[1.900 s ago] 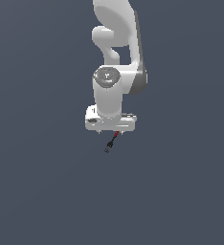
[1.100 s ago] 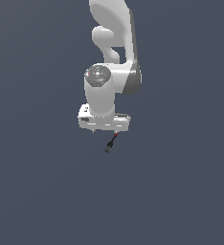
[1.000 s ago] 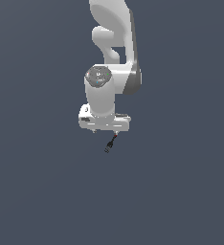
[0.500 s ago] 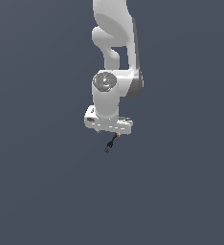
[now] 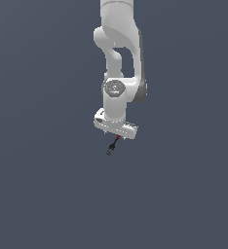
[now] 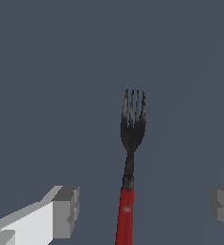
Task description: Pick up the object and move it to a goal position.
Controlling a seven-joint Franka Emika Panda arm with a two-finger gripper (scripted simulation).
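- Grey pads frame the wrist view: one finger (image 6: 61, 210) on one side, the other finger (image 6: 223, 206) far across, with wide bare gaps between each and the red handle.
- Between those pads sits the object (image 6: 129, 167), a fork with a red handle and dark tines, lying along the middle line of the gripper (image 6: 142, 208) and touching neither pad, so the gripper reads as spread apart, pinching nothing.
- Seen from the exterior view, the fork (image 5: 113, 145) shows as a thin dark stick with a red stretch, poking out just below the gripper (image 5: 117, 132); whether it lies on the tabletop (image 5: 47, 194) cannot be told, since the grey ground gives no shadow or edge.
- The step in hand looks like the grasp itself: pads level with the handle, closing yet to come.
- To do it well, the fingers should close squarely on the red handle rather than the thin neck, keeping the handle centred so neither pad arrives first and flicks the fork sideways.
- A slim, rigid handle may pivot in the pinch, so a firm close before any lift seems wise.
- The arm (image 5: 120, 58) hangs nearly straight down from above, its wrist bent so the gripper faces downward with a slight tilt toward the exterior view's right.
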